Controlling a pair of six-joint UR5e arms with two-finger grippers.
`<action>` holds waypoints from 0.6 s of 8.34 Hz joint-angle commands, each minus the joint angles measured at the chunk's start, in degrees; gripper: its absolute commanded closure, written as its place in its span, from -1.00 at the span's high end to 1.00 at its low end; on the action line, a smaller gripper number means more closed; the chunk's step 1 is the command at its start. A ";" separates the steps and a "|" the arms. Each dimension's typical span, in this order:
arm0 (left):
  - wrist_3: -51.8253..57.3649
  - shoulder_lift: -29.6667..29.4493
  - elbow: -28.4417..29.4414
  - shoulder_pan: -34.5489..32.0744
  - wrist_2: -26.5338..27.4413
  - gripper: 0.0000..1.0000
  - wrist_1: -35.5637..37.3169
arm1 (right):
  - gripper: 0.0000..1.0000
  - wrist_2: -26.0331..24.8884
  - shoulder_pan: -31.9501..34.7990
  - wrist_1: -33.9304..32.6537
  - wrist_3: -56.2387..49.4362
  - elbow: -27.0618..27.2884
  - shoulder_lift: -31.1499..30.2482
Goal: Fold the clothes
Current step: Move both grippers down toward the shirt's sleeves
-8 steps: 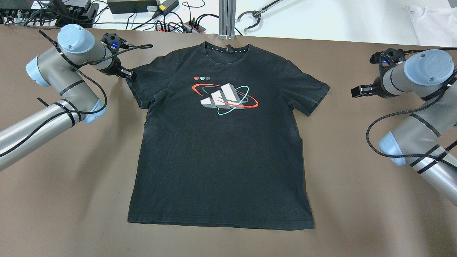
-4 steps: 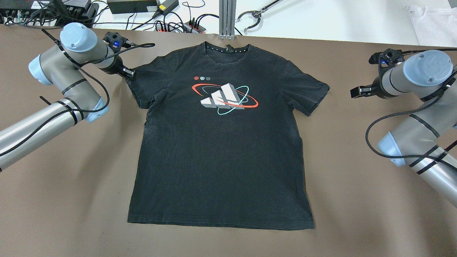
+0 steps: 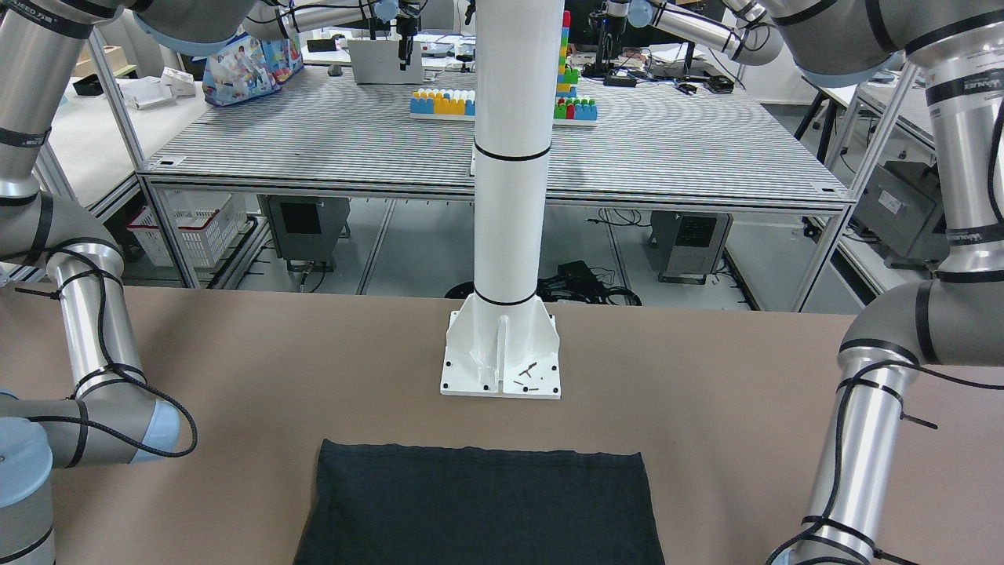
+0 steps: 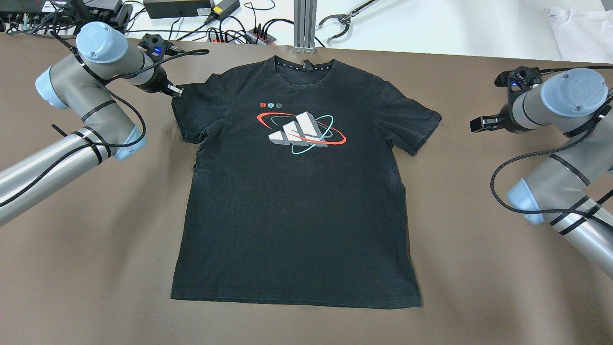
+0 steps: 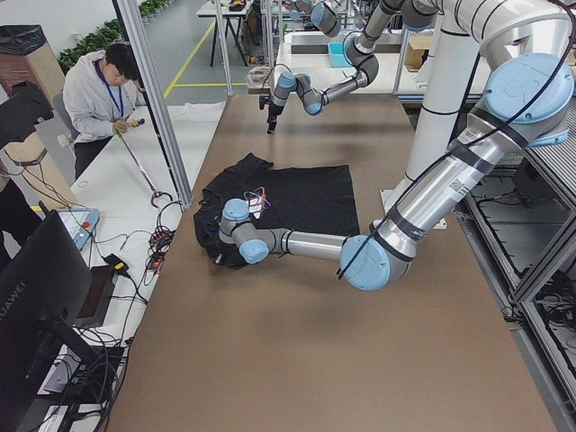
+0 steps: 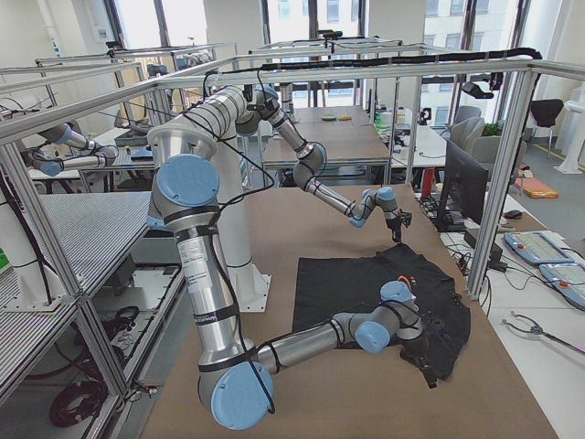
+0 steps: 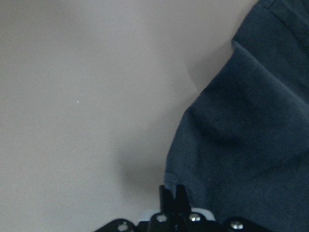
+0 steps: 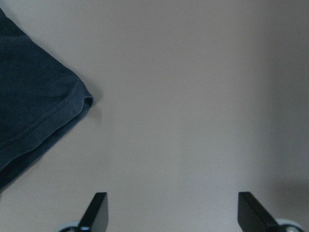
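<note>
Front-facing: the black T-shirt [image 3: 478, 502] lies flat on the brown worktop [image 3: 706, 392], at 6 o'clock from the white pole [image 3: 510, 196].

Overhead: it is spread print-up with the collar at 12 o'clock. The left tool [image 4: 176, 91] is at its 10 o'clock sleeve, and the right tool [image 4: 479, 123] hangs apart at 3 o'clock.

Left wrist: fingers [image 7: 166, 198] pinched together on the sleeve hem.

Right wrist: fingers [image 8: 96, 208] spread wide, holding nothing, with a sleeve corner at 10 o'clock.
</note>
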 commanded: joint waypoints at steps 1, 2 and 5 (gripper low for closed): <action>-5.51 1.33 -6.27 0.28 0.51 -1.00 0.09 | 0.89 0.04 0.00 0.04 0.96 0.20 -0.23; -9.72 1.16 -8.12 1.07 0.60 -1.00 0.44 | 0.89 0.04 -0.09 0.04 1.05 0.29 -0.23; -18.70 -2.25 -9.11 7.12 5.59 -1.00 2.36 | 0.89 0.04 -0.09 0.04 1.06 0.20 -0.23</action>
